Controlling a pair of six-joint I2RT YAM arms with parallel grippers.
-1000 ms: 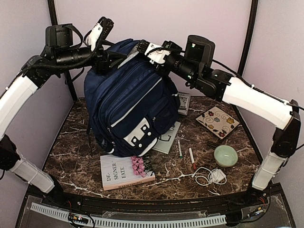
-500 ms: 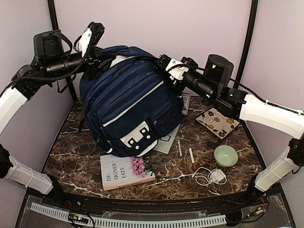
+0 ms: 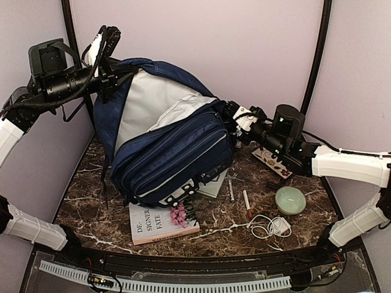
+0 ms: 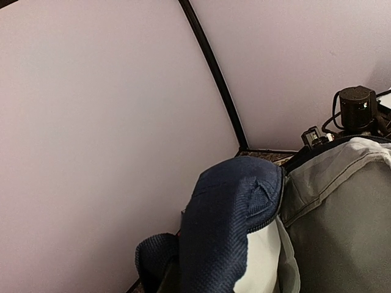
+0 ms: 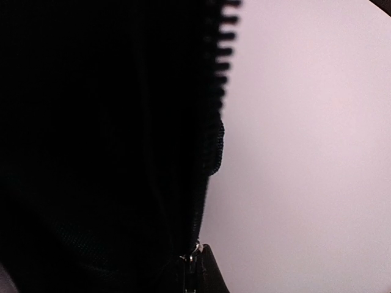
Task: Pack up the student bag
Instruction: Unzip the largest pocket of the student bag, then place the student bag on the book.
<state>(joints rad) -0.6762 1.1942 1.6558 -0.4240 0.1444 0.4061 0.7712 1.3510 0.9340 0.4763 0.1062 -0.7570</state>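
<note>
Student bag (image 3: 165, 152) sits at the back left of the desk (image 3: 85, 189), its main compartment spread wide so the grey lining (image 3: 149, 104) faces up and forward. The left gripper (image 3: 107, 62) appears clenched on the top of the rear panel and holds it high. The right gripper (image 3: 235, 119) is closed on the zip's pull tab and draws it down to the right. With both occupied, neither is free to load anything. If either pinch slips, the mouth would probably fold shut. The sagging front overlaps the white book (image 3: 160, 223) and a notebook (image 3: 214, 182), so tugging further could drag them. The green bowl (image 3: 290, 199), white cable (image 3: 269, 227) and pens (image 3: 246, 203) lie apart on the right.
</note>
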